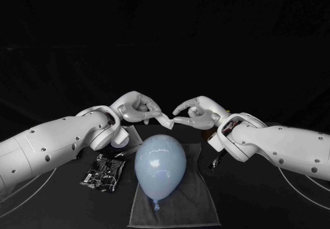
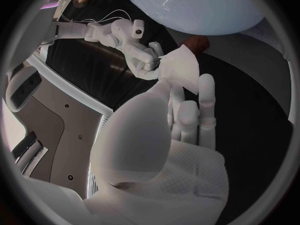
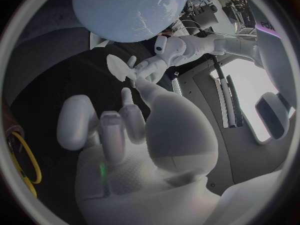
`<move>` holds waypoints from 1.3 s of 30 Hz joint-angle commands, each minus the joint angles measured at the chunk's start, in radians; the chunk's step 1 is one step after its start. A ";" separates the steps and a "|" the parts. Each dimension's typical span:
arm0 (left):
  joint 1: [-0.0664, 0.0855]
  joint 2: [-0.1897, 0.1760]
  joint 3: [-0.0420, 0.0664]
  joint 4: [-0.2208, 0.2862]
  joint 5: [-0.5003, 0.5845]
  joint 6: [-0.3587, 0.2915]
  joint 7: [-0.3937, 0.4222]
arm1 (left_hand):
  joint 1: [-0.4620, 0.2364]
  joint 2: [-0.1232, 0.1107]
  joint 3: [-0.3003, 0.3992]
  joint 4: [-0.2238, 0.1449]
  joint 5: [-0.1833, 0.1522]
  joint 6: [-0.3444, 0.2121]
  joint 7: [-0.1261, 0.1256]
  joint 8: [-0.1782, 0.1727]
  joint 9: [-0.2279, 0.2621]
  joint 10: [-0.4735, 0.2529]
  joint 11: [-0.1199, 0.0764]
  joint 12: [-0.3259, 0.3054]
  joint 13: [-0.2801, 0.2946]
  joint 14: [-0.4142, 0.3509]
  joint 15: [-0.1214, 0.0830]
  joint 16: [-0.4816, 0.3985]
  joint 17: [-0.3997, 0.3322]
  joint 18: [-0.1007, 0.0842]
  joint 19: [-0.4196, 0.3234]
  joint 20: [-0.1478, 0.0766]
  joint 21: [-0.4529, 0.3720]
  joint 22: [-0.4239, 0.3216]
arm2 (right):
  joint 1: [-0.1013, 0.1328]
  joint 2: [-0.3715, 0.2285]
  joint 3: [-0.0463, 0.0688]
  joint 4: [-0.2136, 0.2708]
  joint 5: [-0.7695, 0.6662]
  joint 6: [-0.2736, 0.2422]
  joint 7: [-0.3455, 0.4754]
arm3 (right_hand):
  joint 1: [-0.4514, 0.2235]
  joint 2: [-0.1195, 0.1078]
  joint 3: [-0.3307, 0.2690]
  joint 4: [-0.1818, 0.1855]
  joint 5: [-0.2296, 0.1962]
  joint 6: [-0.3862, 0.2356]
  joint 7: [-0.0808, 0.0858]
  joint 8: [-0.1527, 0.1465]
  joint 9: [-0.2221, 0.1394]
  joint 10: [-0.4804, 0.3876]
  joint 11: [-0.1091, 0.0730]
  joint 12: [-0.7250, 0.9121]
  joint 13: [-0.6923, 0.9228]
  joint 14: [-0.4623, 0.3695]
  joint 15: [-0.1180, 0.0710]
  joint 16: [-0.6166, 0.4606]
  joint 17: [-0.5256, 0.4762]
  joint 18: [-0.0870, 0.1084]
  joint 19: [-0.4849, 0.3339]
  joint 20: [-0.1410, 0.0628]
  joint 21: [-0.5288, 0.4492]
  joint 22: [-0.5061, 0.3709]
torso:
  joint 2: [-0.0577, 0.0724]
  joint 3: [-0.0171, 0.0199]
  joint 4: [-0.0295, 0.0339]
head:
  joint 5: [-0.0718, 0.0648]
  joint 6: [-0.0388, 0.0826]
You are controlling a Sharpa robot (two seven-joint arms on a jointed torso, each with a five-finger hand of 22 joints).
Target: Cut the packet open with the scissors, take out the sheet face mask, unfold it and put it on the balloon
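A pale blue balloon [image 1: 161,164] lies on a grey towel [image 1: 180,210] in the middle of the table. Behind it my left hand [image 1: 138,109] and right hand [image 1: 196,112] meet fingertip to fingertip above the table. My left hand alone pinches a small, folded white sheet face mask [image 2: 181,69], which the right wrist view shows as a white flap [image 3: 119,66] held by my left hand. The black packet [image 1: 103,171] lies flat on the table to the left of the balloon. Yellow scissor handles [image 3: 24,160] lie near my right arm.
The towel reaches from the hands toward the front edge. A thin silvery strip [image 1: 128,151] lies between the packet and the balloon. A dark object [image 1: 216,163] rests on the table under my right forearm.
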 commanded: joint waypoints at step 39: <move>0.005 0.003 0.001 0.015 -0.020 0.012 0.010 | -0.004 0.002 -0.003 0.006 0.002 -0.001 -0.009 0.007 0.053 0.007 -0.001 0.005 0.001 0.009 -0.002 0.006 0.002 0.015 0.000 -0.005 0.005 0.001 | 0.001 0.072 0.001 -0.029 -0.085 -0.067 -0.076 | 0.066 0.129 -0.034 0.094 -0.002 0.132 -0.065 0.060 0.018 0.051 -0.048 0.064 0.151 0.103 -0.037 0.004 0.263 0.009 0.029 -0.022 0.061 0.181 | -0.001 0.0007 -0.0005 | 0.008 -0.007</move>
